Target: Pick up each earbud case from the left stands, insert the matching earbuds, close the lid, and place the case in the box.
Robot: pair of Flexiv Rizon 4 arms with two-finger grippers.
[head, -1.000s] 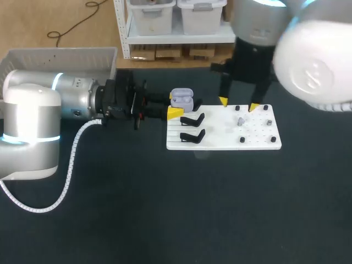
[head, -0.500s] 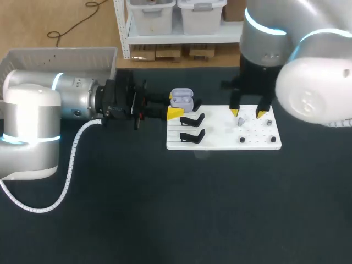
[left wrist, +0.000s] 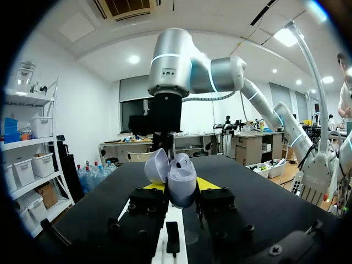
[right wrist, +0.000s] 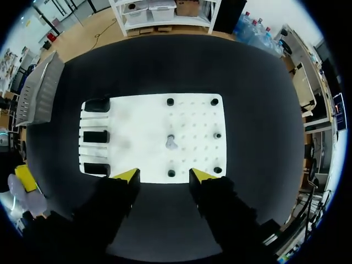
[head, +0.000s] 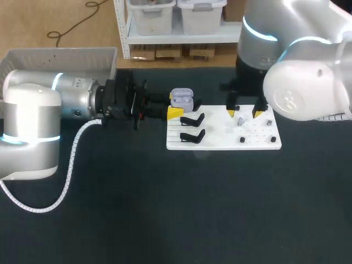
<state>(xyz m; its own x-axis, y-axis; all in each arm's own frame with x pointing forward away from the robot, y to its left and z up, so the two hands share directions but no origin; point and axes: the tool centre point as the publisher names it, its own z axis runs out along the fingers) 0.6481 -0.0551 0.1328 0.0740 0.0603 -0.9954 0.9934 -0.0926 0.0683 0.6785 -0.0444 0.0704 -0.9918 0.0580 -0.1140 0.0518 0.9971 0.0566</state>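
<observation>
Left gripper [left wrist: 182,188]: pinching the open lilac case [head: 181,99], lid up, beside the white board [right wrist: 137,126]. Right gripper [right wrist: 165,176]: spread wide, hanging over the board's edge near a loose earbud [right wrist: 171,143].

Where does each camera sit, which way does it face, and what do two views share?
Head view: above and behind, looking down on the table; left arm and right arm show.
Left wrist view: level along the left tool, gripping the earbud case, towards the right arm.
Right wrist view: looking straight down past the open right tool at the white board.
Head and right wrist views share the white board and earbud case.
</observation>
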